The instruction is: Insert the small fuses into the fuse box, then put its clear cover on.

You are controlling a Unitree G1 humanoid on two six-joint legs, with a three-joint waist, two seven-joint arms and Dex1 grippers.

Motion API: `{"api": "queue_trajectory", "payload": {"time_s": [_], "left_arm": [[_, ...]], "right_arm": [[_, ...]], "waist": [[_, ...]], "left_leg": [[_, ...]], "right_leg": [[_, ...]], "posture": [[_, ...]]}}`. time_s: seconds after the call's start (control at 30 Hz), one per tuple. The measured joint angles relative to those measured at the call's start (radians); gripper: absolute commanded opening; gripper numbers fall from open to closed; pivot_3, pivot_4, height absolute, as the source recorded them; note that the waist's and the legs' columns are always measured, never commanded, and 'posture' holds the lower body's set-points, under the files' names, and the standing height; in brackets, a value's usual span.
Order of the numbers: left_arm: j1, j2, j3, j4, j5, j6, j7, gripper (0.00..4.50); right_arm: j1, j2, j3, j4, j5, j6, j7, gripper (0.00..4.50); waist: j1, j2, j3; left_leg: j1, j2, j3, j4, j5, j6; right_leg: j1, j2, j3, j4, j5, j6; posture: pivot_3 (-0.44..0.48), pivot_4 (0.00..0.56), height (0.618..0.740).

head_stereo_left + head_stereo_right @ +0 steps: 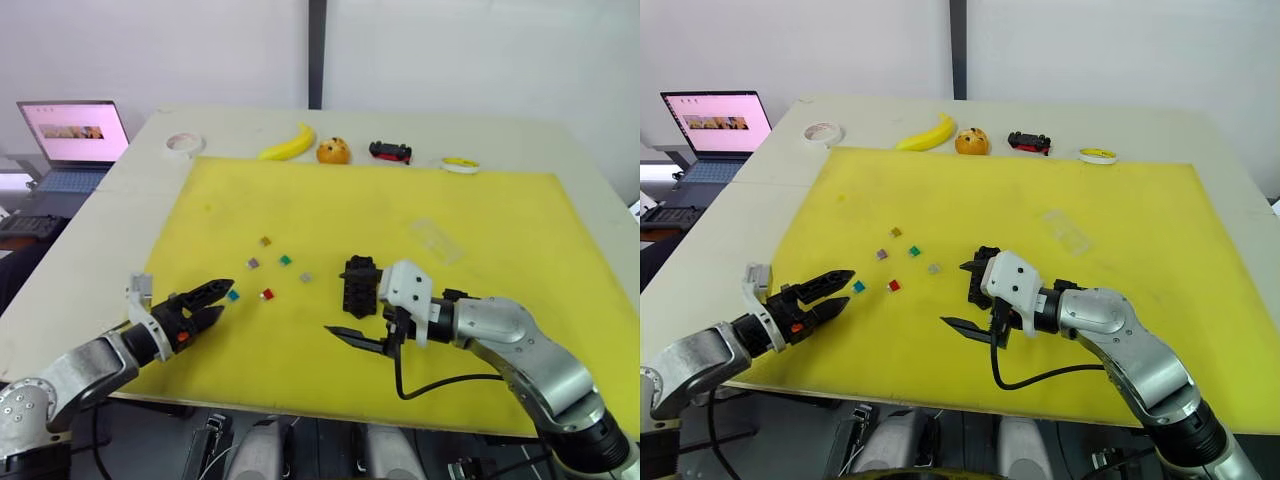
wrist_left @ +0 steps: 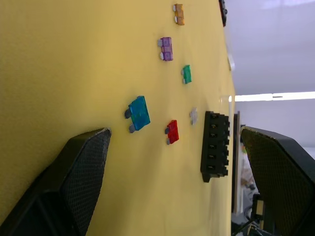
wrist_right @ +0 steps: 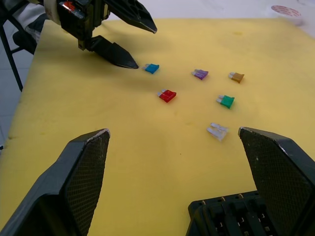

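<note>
Six small fuses lie loose on the yellow mat [image 1: 480, 300]: brown-yellow [image 1: 265, 241], purple [image 1: 253, 263], green [image 1: 285, 260], grey [image 1: 305, 277], teal [image 1: 233, 295] and red [image 1: 266, 294]. The black fuse box [image 1: 358, 285] sits just right of them, its slots empty in the left wrist view [image 2: 215, 145]. My left gripper [image 1: 222, 300] is open, its tips right beside the teal fuse. My right gripper [image 1: 953, 295] is open and holds nothing, with the fuse box below its far finger. The clear cover [image 1: 437, 238] lies farther back on the right.
Along the mat's far edge are a banana [image 1: 290, 143], an orange [image 1: 333, 151], a red-and-black toy car [image 1: 390, 151], a tape roll [image 1: 185, 144] and a yellow-white disc [image 1: 460, 164]. A laptop [image 1: 75, 135] stands far left.
</note>
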Motion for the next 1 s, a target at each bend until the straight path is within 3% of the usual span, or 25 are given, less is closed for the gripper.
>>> {"api": "queue_trajectory", "payload": {"time_s": [1.0], "left_arm": [[-0.095,-0.074,-0.004,0.066,0.0,0.034,0.051,4.44]], "right_arm": [[0.006,-0.001,-0.021,0.0,0.001,0.025,-0.008,4.5]], "waist": [[0.02,0.0,0.0]], "left_leg": [[0.001,-0.002,-0.009,0.002,0.0,0.001]], "right_leg": [[0.009,-0.003,-0.009,-0.007,-0.002,-0.004]], "posture": [[0.0,0.15,0.74]]}}
